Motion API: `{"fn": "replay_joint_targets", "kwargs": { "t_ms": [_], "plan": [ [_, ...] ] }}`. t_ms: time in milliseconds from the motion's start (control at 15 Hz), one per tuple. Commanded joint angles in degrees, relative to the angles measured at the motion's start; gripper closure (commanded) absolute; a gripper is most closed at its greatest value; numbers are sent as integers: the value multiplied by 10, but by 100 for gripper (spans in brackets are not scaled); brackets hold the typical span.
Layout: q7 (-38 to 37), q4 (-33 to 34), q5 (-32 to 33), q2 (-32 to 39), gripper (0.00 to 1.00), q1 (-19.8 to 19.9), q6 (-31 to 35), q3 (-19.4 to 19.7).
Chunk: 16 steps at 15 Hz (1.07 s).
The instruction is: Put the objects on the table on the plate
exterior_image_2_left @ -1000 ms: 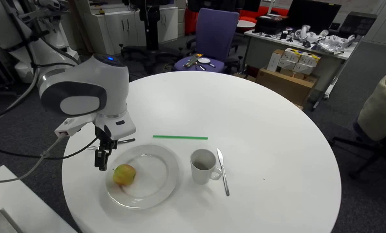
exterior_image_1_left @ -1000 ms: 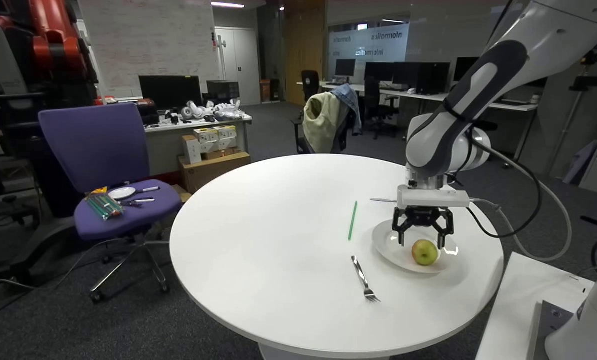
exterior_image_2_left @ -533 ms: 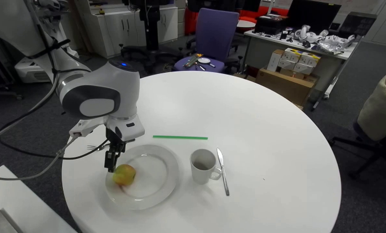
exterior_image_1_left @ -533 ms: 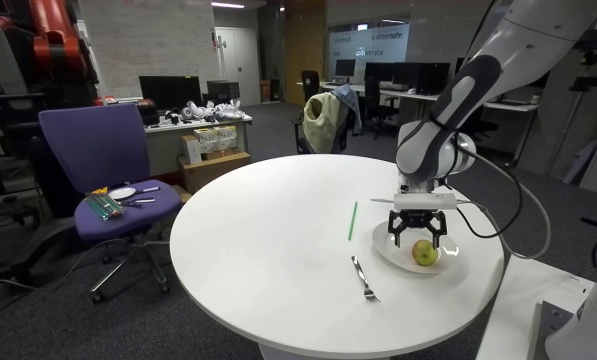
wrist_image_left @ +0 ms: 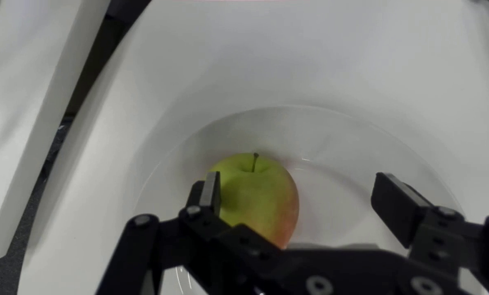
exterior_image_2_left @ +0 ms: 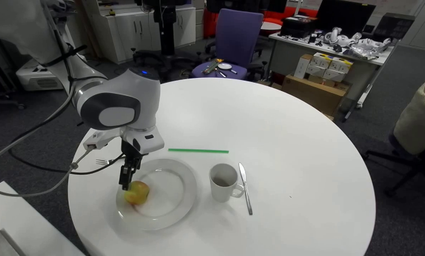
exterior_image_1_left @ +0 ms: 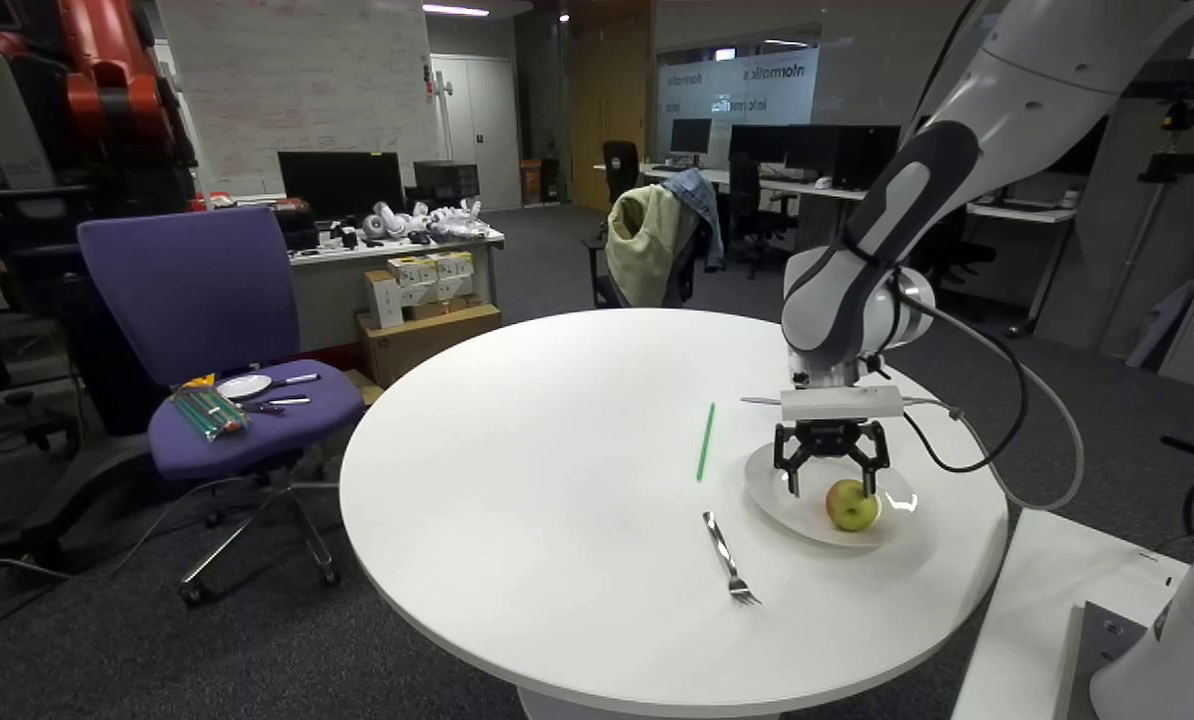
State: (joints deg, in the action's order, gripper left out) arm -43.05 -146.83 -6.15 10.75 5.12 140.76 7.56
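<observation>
The apple [exterior_image_2_left: 139, 193] sits off-centre on the white plate [exterior_image_2_left: 173, 193]. The hand [exterior_image_1_left: 832, 491] hangs over it, fingers [wrist_image_left: 397, 205] spread, one right beside the apple; touching or not, I can't tell. On the bench [exterior_image_1_left: 557, 500] nearby: fork [exterior_image_1_left: 727, 557], green stick [exterior_image_1_left: 705, 442], mug [exterior_image_2_left: 220, 190], knife [exterior_image_2_left: 247, 192].

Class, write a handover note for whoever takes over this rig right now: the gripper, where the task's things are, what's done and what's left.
Gripper: open over the plate, gripping nothing; one side is close to the apple, contact unclear.
Things: the apple lies on the plate. Off the plate, on the table, are the fork, the green stick, the upright mug and the knife, with the mug between plate and knife.
Done: apple on plate.
Left: fork, green stick, mug and knife. Probably best to lift clear of the apple carefully before going for them.
</observation>
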Motion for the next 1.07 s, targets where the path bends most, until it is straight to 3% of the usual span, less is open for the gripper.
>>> {"fn": "replay_joint_targets", "kwargs": {
  "t_ms": [0,333,1000],
  "plan": [
    [-16,6,33,-3,0,-9,-43,16],
    [-31,7,63,-4,0,-8,-65,24],
    [-83,22,92,13,0,-20,-47,23]
  ]
}}
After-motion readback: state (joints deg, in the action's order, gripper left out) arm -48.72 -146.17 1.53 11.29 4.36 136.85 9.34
